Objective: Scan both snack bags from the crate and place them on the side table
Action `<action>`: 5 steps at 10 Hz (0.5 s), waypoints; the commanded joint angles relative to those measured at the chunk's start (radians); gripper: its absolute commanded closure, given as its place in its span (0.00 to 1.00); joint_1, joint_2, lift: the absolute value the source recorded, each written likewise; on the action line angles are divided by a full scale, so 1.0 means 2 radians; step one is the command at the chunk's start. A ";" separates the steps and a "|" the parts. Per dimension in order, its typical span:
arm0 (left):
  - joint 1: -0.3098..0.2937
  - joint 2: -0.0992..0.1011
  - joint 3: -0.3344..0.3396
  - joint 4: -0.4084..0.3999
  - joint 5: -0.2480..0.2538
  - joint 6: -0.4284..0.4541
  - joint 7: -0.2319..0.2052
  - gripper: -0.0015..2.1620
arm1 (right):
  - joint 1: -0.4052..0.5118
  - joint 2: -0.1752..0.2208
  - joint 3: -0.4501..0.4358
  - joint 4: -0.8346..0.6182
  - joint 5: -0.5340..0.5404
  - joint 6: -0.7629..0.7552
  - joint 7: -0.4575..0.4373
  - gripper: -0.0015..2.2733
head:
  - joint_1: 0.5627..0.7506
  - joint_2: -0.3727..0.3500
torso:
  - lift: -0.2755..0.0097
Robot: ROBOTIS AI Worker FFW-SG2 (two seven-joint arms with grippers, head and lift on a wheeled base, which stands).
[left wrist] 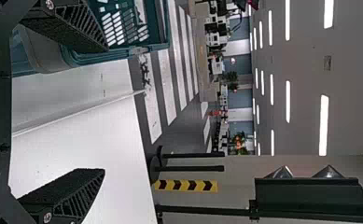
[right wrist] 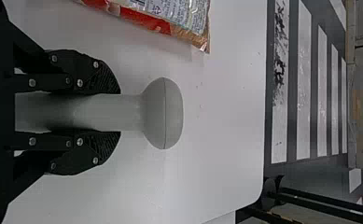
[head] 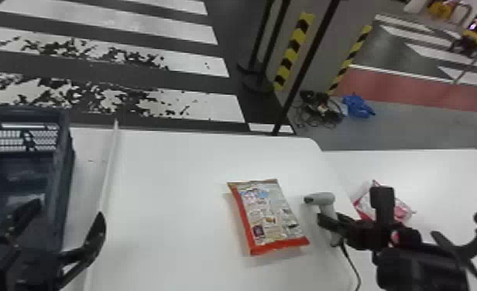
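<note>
- Judged at scanning stage: nearer snack bag flat on main tabletop, farther bag on side tabletop.
- Clamped on handle of scanner with right tool, fingers against both sides.
- Wide open and empty at left tool, near crate.
- Next, probably: let go of scanner, then transfer nearer bag across.

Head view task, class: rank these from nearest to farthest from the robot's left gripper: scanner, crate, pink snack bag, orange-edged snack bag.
1. Crate: far left, close by the left gripper.
2. Orange-edged snack bag: right of the crate, mid-table.
3. Scanner: just right of that bag.
4. Pink snack bag: farther right, on the side table.
</note>
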 commanded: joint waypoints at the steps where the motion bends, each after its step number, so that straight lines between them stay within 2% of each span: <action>1: 0.000 0.000 -0.001 0.000 0.000 0.000 0.000 0.04 | 0.000 0.000 0.000 0.000 0.000 -0.001 0.000 0.94 | 0.70 0.03 | 0.62; 2: 0.000 0.000 -0.001 0.000 0.000 0.000 0.000 0.04 | 0.000 0.000 -0.002 0.000 0.000 -0.001 -0.002 0.89 | 0.70 0.03 | 0.62; 3: 0.000 0.000 -0.001 0.000 0.000 0.000 0.000 0.04 | 0.000 0.001 -0.007 0.000 0.000 0.001 -0.002 0.75 | 0.70 0.03 | 0.62; 5: 0.000 0.000 -0.001 0.000 0.000 0.000 0.000 0.04 | 0.000 0.001 -0.009 0.000 0.000 0.001 -0.002 0.40 | 0.70 0.03 | 0.62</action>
